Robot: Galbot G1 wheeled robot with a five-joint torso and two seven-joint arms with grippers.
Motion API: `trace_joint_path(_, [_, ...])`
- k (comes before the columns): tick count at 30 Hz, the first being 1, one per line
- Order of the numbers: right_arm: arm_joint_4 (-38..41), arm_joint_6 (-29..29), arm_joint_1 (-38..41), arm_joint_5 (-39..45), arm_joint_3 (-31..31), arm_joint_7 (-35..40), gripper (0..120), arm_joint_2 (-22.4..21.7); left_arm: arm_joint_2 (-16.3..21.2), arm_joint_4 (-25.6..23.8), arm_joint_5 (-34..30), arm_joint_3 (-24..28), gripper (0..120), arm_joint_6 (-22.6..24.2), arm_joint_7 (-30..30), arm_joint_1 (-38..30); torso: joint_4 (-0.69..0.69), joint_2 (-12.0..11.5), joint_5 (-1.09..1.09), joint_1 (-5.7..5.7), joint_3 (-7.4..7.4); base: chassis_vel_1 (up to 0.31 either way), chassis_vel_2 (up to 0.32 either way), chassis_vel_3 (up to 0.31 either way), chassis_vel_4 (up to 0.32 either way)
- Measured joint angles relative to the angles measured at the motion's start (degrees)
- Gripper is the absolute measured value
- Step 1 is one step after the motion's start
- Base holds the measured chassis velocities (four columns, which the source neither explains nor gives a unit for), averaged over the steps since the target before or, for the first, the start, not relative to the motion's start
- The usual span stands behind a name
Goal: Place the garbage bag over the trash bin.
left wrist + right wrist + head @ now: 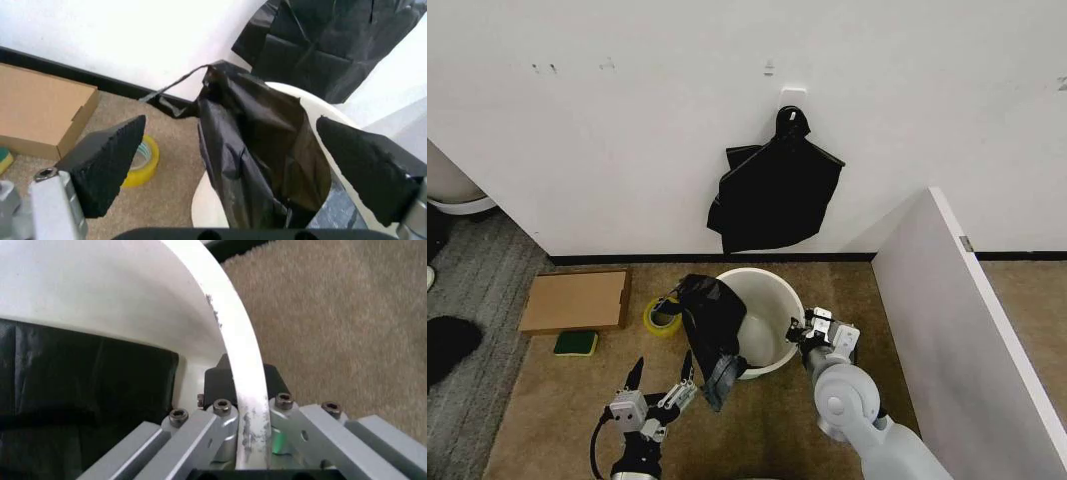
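Gripping the trash bin (240, 370), right gripper (245, 385).

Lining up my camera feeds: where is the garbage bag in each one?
Head view: garbage bag draped over the trash bin's left rim.
Left wrist view: mid-frame, between the open left gripper's fingers.
Right wrist view: black film inside the bin.
Shared landmark: the bin's white rim.

Grey arms, black wedge fingers (107, 170), hex screws.
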Motion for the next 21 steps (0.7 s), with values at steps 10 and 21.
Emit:
trace_joint_path(10, [0.08, -1.32, 0.05, -0.38, -0.41, -0.13, 4, -1.4, 0.01, 0.05, 0.04, 0.17, 100, -0.07, 0.03, -0.01, 0.0, 0.0, 0.0, 0.0, 0.0, 0.0, 0.0, 0.0, 0.0])
trace_joint_path(21, [0.59, -1.58, 0.41, 0.57, -1.3, -0.05, 40, -3.5, -0.07, -0.03, 0.04, 0.17, 100, -0.36, 0.07, 0.4, 0.0, 0.0, 0.01, 0.0, 0.0, 0.0, 0.0, 0.0, 0.0])
